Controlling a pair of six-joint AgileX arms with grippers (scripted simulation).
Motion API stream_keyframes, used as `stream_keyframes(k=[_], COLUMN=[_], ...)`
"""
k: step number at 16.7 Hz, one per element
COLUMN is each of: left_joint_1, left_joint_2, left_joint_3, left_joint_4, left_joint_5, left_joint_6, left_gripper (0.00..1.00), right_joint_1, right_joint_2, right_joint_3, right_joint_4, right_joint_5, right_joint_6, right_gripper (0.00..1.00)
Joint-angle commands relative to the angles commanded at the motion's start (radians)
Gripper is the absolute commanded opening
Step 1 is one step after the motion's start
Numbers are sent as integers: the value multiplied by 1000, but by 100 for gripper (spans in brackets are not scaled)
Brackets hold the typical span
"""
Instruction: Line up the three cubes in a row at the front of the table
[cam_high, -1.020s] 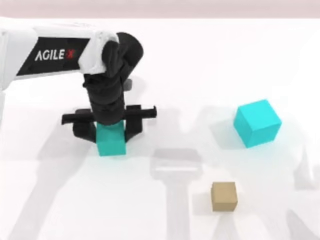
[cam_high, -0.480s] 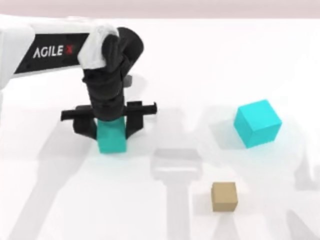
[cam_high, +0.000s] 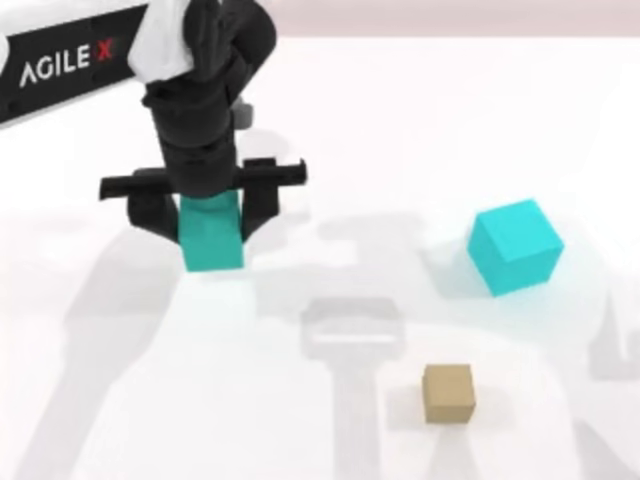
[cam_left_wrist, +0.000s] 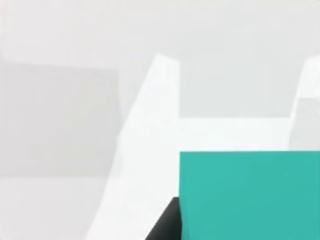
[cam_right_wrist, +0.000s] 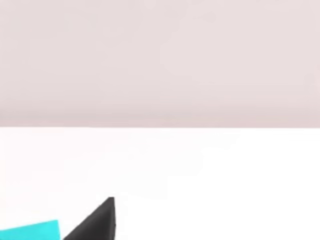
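While clamped — teal cube (cam_high: 212, 240) in left gripper (cam_high: 205, 215)

backdrop: pale pink band (cam_high: 450, 15) along the far side of the top view, filling the upper half of the right wrist view | shadows: grey shadow (cam_high: 352, 335) low in the middle, wide head on a long stem | fainter grey streaks (cam_high: 110, 300) at left, soft-edged

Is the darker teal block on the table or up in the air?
In the air: the left gripper holds the matte teal cube.
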Motion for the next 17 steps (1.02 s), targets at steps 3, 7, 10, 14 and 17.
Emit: stream_keyframes(k=[3,7,10,14,17], left_joint_1=[-8,-117,-267,-445,-485], left_joint_2=[4,-3,-17,-44,-54], left_joint_3=[-2,5,5,1,-1], left_joint_4=[2,-15,-34,-52,-55], left_joint_5=[0,-1,-3,-4,-4], left_joint_6=[-1,-96,-216,-364,-403], left_gripper=[0,0,0,0,0], right_joint_1=[0,0,0,0,0], right_joint_2=[0,0,0,0,0], right_joint_3=[0,0,0,0,0], right_joint_4=[0,0,0,0,0], right_joint_5=[0,0,0,0,0], right_joint_6=[0,0,0,0,0], right_gripper=[100,100,100,100,100])
